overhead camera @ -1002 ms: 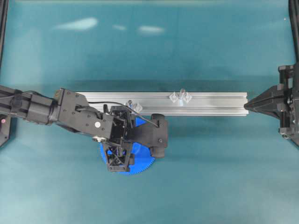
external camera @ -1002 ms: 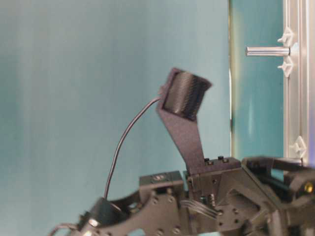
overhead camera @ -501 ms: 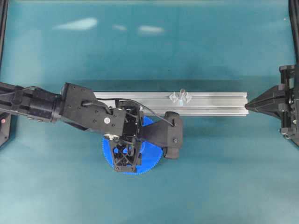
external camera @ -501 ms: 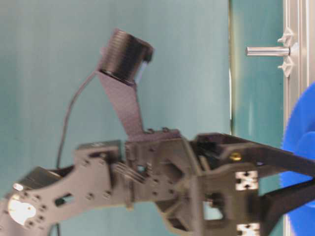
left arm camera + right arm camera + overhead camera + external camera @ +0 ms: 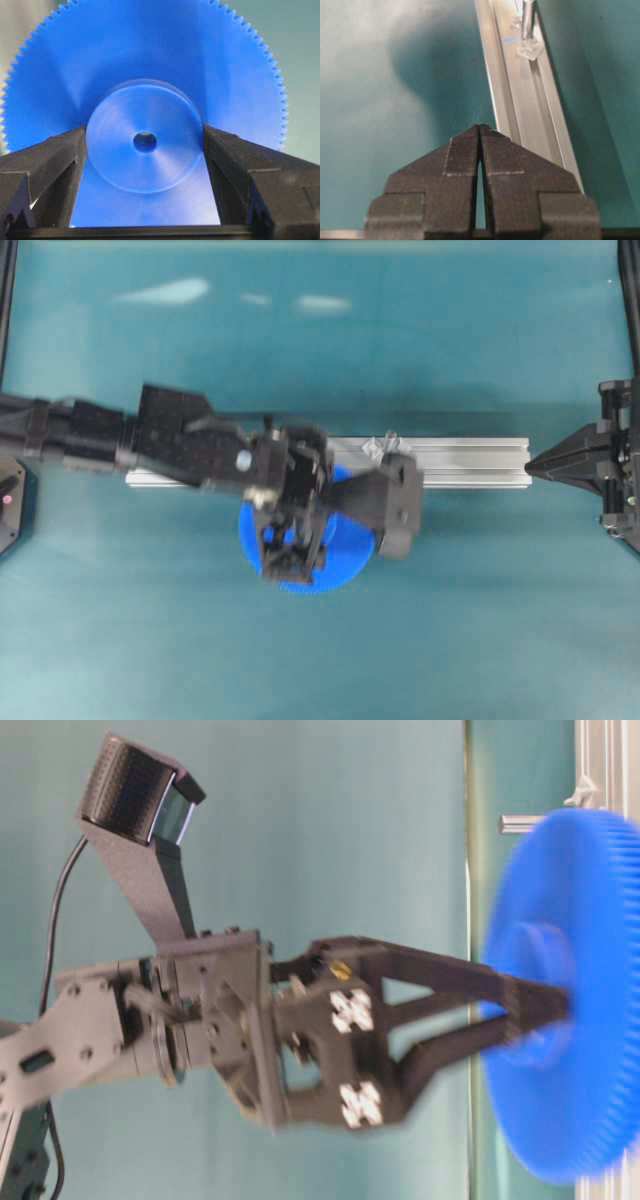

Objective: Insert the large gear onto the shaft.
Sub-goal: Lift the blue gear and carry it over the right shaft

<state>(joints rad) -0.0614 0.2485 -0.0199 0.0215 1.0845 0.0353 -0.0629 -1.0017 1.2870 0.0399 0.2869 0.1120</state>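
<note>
The left gripper [image 5: 145, 145] clamps its ribbed black fingers [image 5: 55, 160] on the smooth raised hub of the large gear [image 5: 150, 65] (bright blue plastic, finely toothed), mid-frame. The table-level view shows the silvery shaft [image 5: 520, 823], upper right beside the gear's rim. The right gripper [image 5: 480, 131] is pressed together, hovering near the grooved aluminium rail [image 5: 530, 105].

Blue toothed large gear [image 5: 145, 142] — airborne; shaft [image 5: 518, 823] beyond

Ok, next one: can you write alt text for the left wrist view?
The left gripper clamps the raised round hub of the large gear, a bright-blue toothed disc filling most of the frame, one black finger on each side of the hub. A small dark centre hole sits mid-hub; blurred teal background shows past the teeth.
</note>
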